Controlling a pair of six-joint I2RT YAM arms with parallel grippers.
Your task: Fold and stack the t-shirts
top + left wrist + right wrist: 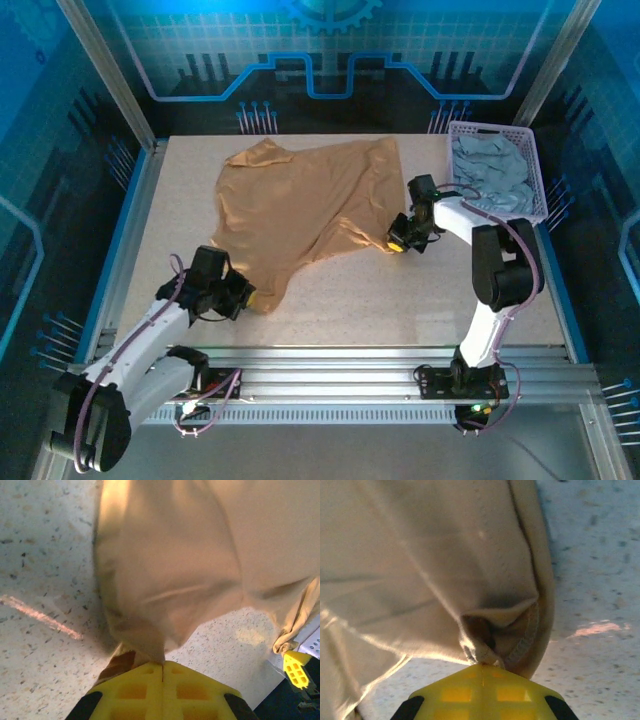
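I see the tan t-shirt lying spread out on the middle of the surface. Its wide part reaches toward the far edge. One thin part runs down toward the near left corner.

My left tool is at the end of that thin part. In the left wrist view its two yellow fingers are pressed tight together, with a bit of tan cloth pinched between them. The cloth bunches up and puckers right where they bite.

My right tool is at the right side of the tan t-shirt, near the middle of the surface. In the right wrist view its yellow fingers are also closed all the way. They hold a folded bit of hem, and I can see the stitching there.

I think both pinched bits are lifted a little off the surface, but I cannot be sure from these views.

A basket sits in the far right corner of the surface. The grey-blue t-shirt is crumpled up inside it. The right tool is just beside the near left side of the basket.
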